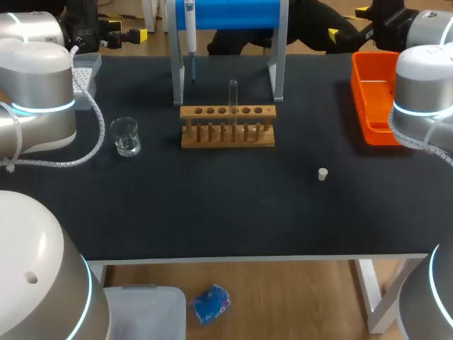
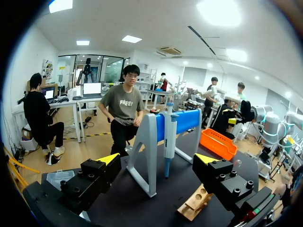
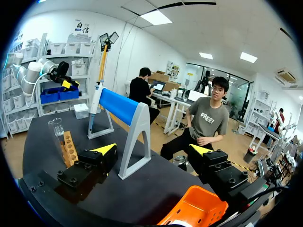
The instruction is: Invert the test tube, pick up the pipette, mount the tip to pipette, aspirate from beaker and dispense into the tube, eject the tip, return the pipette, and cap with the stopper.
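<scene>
With the left gripper [image 2: 158,160] and right gripper [image 3: 153,150] both spread wide, the stopper [image 1: 323,173] sits amid bare table [image 1: 212,212] towards the near edge, the test tube [image 1: 233,95] stands vertical in the rack [image 1: 227,127] mid-table, well apart from the beaker [image 1: 126,137], and the pipette [image 1: 190,35] hangs tip-down by the far edge.

Head view looks down on the table [image 1: 212,212]; both low wrist views share the pipette [image 2: 168,135].

No readable print on the table [image 1: 212,212]

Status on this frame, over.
Left gripper open, empty; right gripper open, empty. Test tube upright in rack, pipette hanging on stand, stopper on table. Nothing blocking the tube.
</scene>
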